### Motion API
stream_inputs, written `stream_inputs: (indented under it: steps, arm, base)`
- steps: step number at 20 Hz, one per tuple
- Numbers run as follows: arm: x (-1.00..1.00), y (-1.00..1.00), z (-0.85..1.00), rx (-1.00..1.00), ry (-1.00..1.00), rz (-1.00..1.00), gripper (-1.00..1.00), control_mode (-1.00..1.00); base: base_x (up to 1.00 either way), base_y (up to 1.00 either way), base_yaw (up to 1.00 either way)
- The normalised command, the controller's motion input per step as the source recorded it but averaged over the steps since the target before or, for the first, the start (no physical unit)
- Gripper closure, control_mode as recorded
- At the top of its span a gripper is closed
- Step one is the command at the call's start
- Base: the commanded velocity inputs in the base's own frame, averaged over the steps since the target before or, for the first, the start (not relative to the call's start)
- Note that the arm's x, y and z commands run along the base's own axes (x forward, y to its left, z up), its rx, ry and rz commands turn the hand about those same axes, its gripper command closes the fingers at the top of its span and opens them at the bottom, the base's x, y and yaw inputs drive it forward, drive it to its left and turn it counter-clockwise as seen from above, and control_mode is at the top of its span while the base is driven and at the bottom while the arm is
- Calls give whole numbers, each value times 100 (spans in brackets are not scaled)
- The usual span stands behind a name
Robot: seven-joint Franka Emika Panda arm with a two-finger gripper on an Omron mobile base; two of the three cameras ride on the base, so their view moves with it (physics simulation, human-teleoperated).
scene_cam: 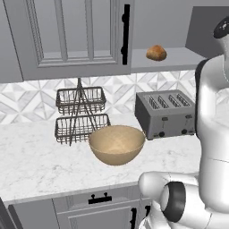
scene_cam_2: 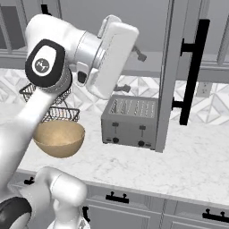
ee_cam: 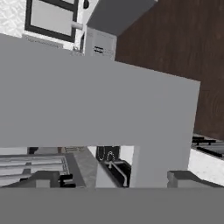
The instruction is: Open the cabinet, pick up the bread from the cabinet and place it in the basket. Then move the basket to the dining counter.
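Up on the shelf: the bread [scene_cam: 156, 53] sits alone on the grey inner shelf of the cabinet [scene_cam: 67, 40], near its front edge, with the right-hand door [scene_cam_2: 179, 76] swung out toward the robot.
Basket: the basket [scene_cam: 116, 144] stands on the worktop [scene_cam: 36, 161] below, just in front of the rack [scene_cam: 80, 115] and left of the toaster [scene_cam: 164, 113] — nothing in it.
Gripper: the gripper [ee_cam: 113, 178] is up by the cabinet; two dark tips show at the bottom of the hand view with a wide gap between them, so the fingers look spread and hold nothing.
Risk — door: the open door stands close to the arm's right; a sideways swing toward the bun could likely strike its edge.
Risk — bread: round and small; an off-centre pinch could roll it back along the shelf or off the front.
Risk — drop: released too high, it might bounce off the basket rim.
Count: one bun, one basket, one toaster with four slots, one two-tier rack, two cabinet doors seen.
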Motion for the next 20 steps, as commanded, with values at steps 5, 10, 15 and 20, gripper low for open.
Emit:
stream_inputs:
  steps: [5,10,15,20]
  arm:
    - [-35,100,-35,-8,-18,19,-100,-100]
    - [-9,100,-15,-12,-5,35,-100,-100]
    - [-2,100,0,-18,7,54,-100,-100]
    - [-3,100,0,-19,8,61,-100,-100]
  base:
    - [0,0,0]
    - [0,0,0]
    - [0,0,0]
    - [0,0,0]
